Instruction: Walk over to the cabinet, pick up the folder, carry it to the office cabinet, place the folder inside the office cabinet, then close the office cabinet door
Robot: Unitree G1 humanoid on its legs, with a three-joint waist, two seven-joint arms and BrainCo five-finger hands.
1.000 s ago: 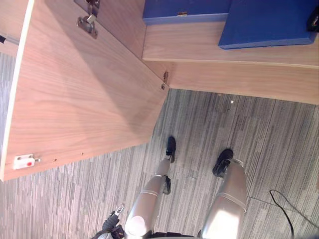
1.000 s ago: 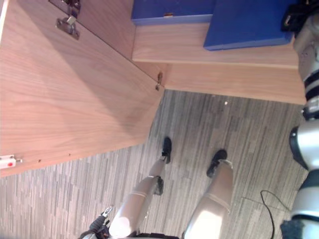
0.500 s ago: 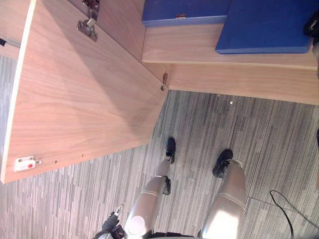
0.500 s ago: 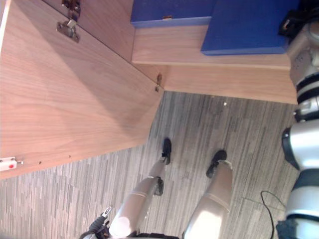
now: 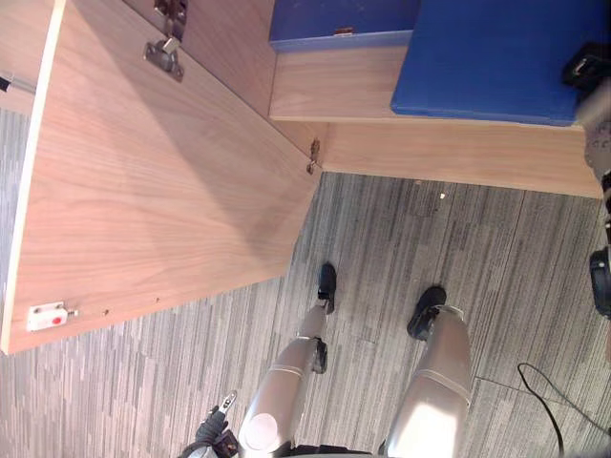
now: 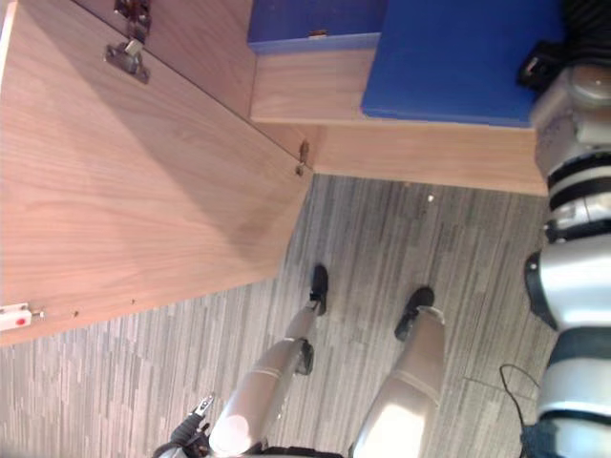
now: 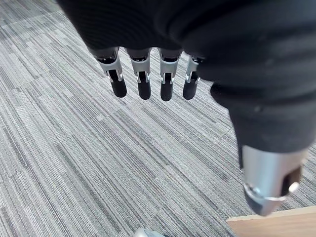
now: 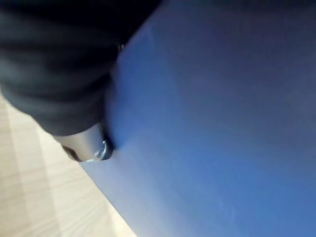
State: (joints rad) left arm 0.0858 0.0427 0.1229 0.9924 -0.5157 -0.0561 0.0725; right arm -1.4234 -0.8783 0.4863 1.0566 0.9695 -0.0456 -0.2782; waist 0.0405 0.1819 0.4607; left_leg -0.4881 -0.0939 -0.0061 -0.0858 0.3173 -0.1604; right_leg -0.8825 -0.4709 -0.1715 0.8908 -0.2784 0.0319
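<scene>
Eyes first: in the left eye view you've got the blue folder (image 5: 487, 57) tilted over the cabinet shelf (image 5: 334, 91), its lower edge reaching the shelf's front lip. Another blue file (image 5: 344, 24) lies further back on the same shelf. The cabinet door (image 5: 162, 191) stands swung wide open on the left, with a hinge (image 5: 164, 55) near the top and a white latch (image 5: 48, 315) at its far corner, all above grey carpet (image 5: 430, 239).

Right eye view, same scene, and your right hand (image 6: 544, 62) sits at the folder's right edge.

Left wrist view: your left hand (image 7: 143, 74) hangs over the carpet with straight, loose fingers, holding nothing. A wooden edge (image 7: 271, 224) pokes into the corner.

Right wrist view: the thumb (image 8: 89, 145) is clamped onto the folder's blue face, so that hand is gripping it, with the pale shelf wood beneath.
</scene>
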